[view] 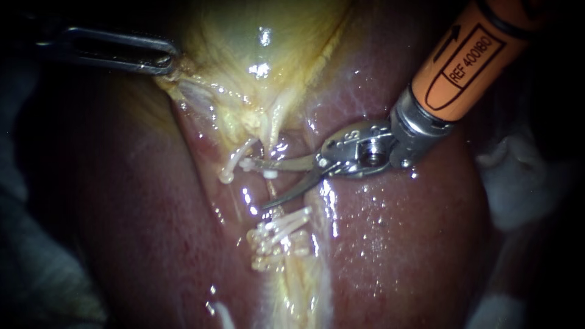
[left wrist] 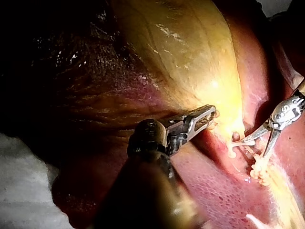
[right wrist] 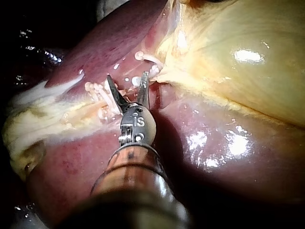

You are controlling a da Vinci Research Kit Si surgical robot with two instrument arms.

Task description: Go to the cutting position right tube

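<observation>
Right instrument (view: 261, 184) holds its blades spread astride the tube (view: 271, 143), just above the clips (view: 277, 234). The tube looks thin, soft and slippery, so bite mid-span. Left instrument (view: 161, 61) pinches the gallbladder (view: 256, 36).

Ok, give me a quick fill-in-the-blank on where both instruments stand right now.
1. The orange-shafted right instrument holds its two thin metal blades ___.
2. The slender grey metal left instrument is shut on the edge of the pale yellow ___.
3. A small white clip shows between the blades of the ___ instrument.
Missing words: open; gallbladder; right.
</observation>
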